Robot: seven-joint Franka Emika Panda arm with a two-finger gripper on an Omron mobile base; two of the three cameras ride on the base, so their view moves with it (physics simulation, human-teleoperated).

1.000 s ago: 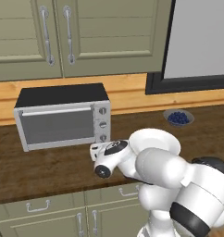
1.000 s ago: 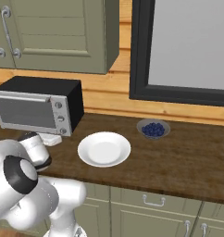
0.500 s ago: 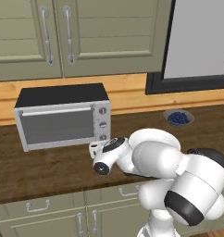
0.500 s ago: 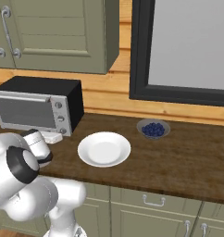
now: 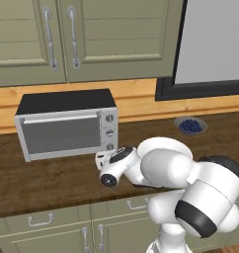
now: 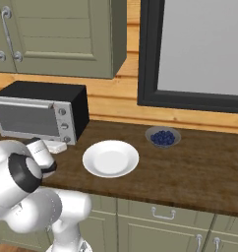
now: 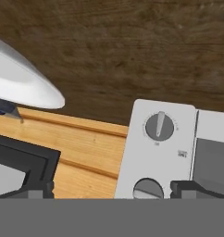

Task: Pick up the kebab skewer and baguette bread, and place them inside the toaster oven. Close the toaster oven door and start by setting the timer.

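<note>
The toaster oven [image 5: 67, 126] sits on the counter [image 6: 190, 167] with its door [image 5: 59, 133] shut, and the gripper [image 7: 111, 187], jaws spread wide and holding nothing, hangs low just in front of the oven's knob panel, so the step in hand looks like the last one, setting the timer; skewer and bread cannot be made out, perhaps already behind the grey glass. The next move calls for lining the fingers up on the proper knob [image 7: 159, 126] and closing on it to turn. The hand view gives that knob close up, while the right base view adds the empty white plate [image 6: 110, 158] and the bowl of blueberries [image 6: 163, 137] right of the oven
</note>
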